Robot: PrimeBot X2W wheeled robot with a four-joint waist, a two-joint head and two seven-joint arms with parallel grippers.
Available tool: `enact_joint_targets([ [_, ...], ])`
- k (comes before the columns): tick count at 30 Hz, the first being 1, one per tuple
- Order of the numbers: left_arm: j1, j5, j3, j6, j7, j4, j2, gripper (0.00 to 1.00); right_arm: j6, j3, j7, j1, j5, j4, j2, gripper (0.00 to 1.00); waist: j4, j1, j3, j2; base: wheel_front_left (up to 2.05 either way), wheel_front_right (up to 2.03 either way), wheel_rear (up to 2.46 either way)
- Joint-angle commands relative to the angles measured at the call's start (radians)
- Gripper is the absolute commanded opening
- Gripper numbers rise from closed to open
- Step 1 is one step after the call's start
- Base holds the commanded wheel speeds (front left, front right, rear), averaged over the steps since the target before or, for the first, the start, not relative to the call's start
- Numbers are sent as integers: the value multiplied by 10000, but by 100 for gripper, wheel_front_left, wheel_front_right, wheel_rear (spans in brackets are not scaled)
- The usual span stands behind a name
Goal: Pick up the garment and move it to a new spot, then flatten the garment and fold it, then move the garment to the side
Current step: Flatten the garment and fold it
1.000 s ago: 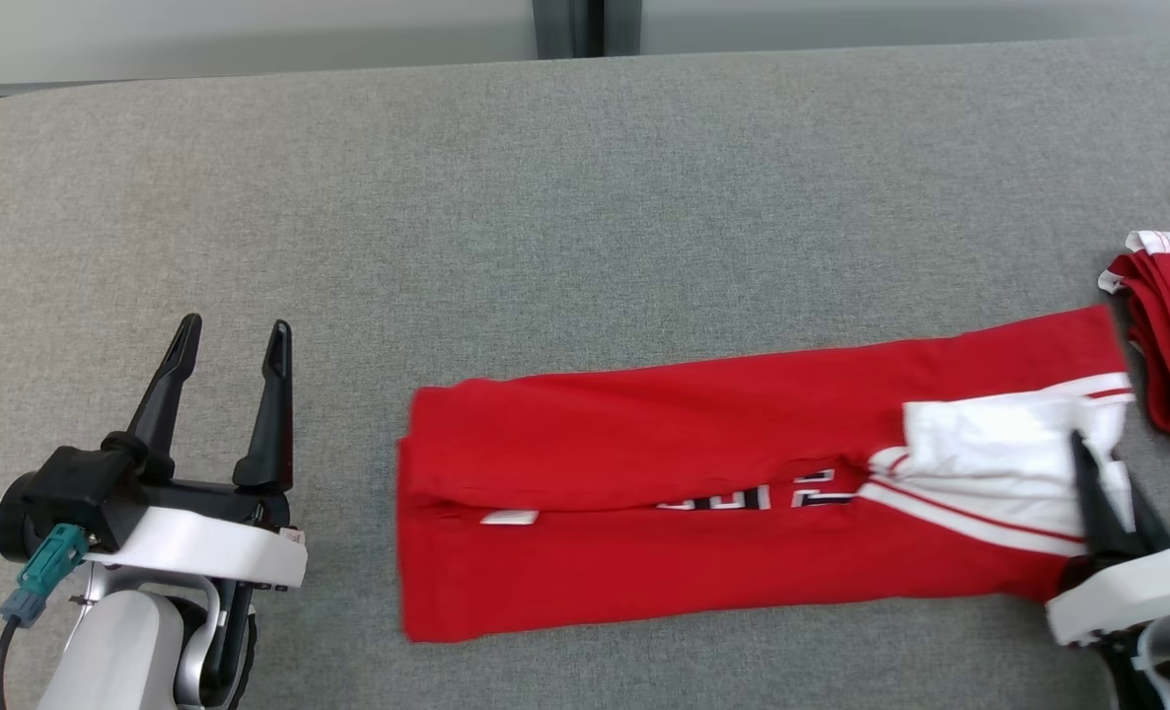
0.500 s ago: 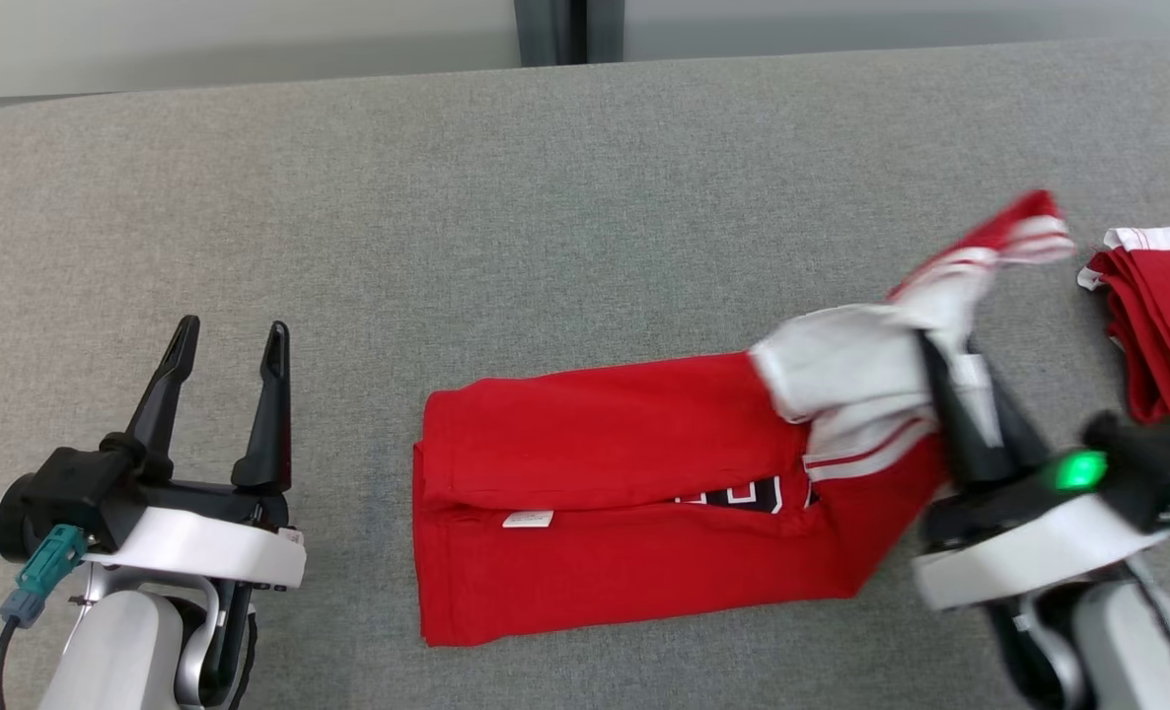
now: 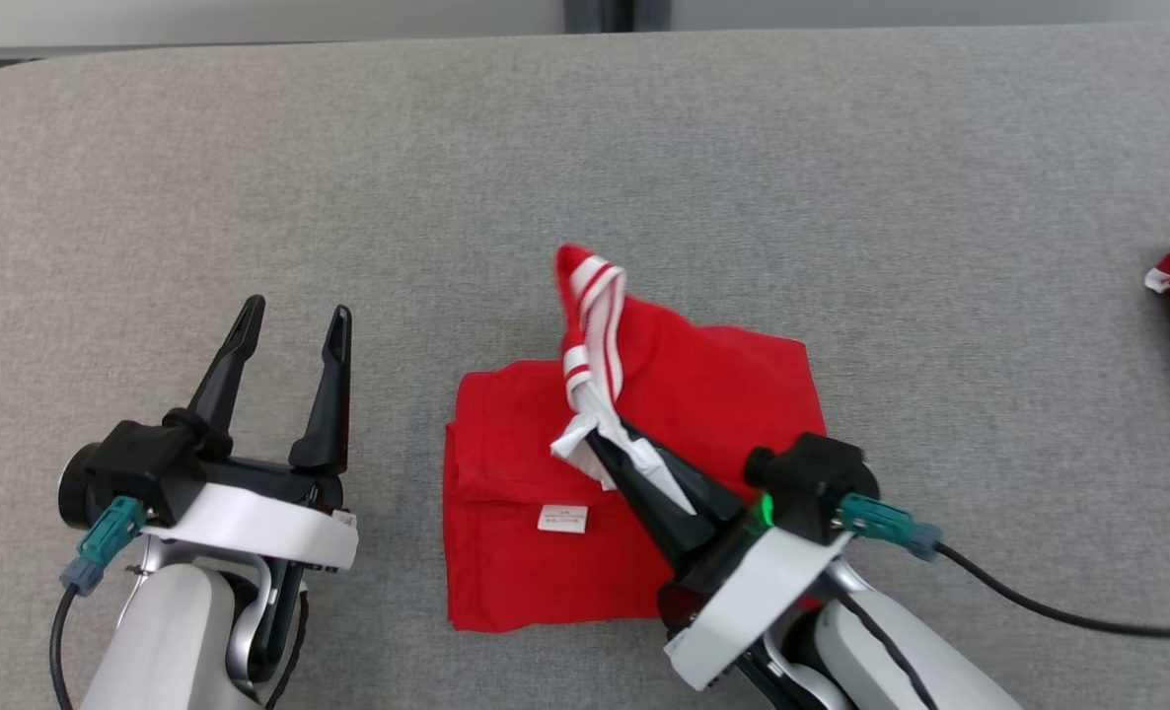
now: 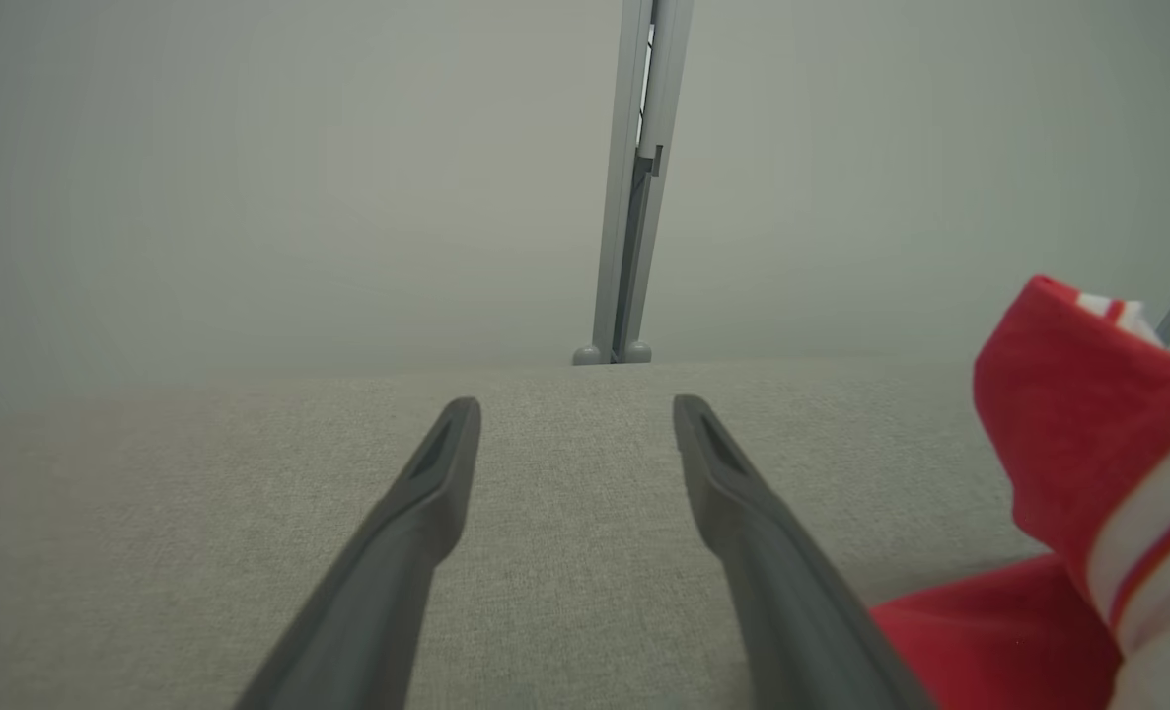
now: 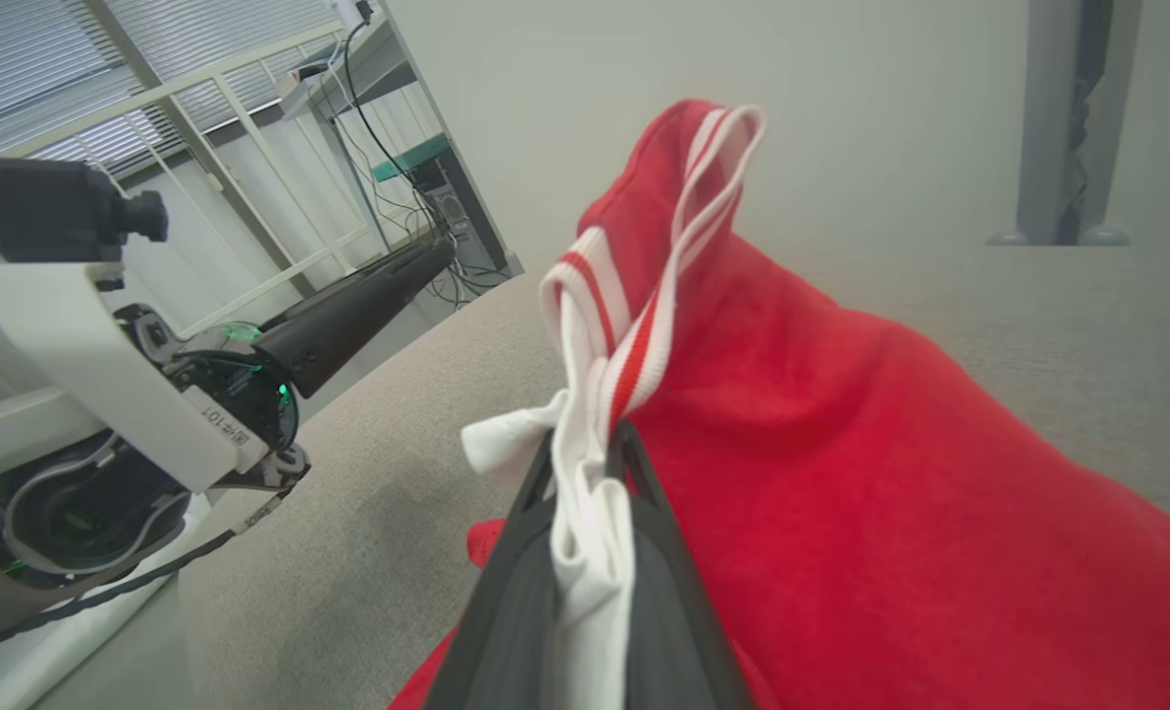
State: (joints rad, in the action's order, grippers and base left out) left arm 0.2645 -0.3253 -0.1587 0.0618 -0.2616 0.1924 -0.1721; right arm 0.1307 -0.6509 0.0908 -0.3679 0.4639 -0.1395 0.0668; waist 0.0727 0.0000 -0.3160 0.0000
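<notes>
So the striped white-and-red end of the garment point(image 3: 713, 385) is being pinched tight between the closed fingers of the right gripper point(image 3: 595, 439), with the trim sticking up past the fingertips (looks like a fold being made). The rest of the red cloth is being spread flat on the table point(image 3: 546, 148) beneath those fingers. The left gripper point(image 3: 295, 308) is being held wide open with nothing between its fingers. The garment is lying just off to their side, probably so the fold isn't being blocked.
</notes>
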Motion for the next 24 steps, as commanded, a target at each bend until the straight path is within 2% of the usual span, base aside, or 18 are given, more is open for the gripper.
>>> enact_joint_targets([
  [1, 224, 82, 22, 80, -33, 21, 8, 100, 2, -155, 156, -223, 113, -294, -7, 0, 92, 0, -64, 0, 0, 0, 0],
  [7, 410, 211, -86, 183, -33, 194, 203, 100, 2, -1033, 699, -1032, 721, -2030, -121, 0, 290, 0, -202, 0, 0, 0, 0],
  [9, 392, 233, -91, 237, -33, 247, 263, 100, 2, -1351, 874, -1206, 891, -2374, -137, 46, 295, 0, -243, 0, 0, 0, 0],
  [10, 406, 259, -86, 240, -33, 265, 285, 100, 2, -1577, 951, -1289, 1065, -2461, -141, 100, 294, 0, -260, 0, 0, 0, 0],
  [20, 397, 397, 57, 337, -33, 334, 322, 100, 2, -3426, 1327, -1721, 2683, -2190, -120, 100, 122, 0, -292, 0, 0, 0, 0],
  [24, 330, 456, 183, 322, -33, 287, 272, 100, 2, -2931, 1608, -1970, 2320, -1933, -111, 100, -29, 0, -222, 0, 0, 0, 0],
])
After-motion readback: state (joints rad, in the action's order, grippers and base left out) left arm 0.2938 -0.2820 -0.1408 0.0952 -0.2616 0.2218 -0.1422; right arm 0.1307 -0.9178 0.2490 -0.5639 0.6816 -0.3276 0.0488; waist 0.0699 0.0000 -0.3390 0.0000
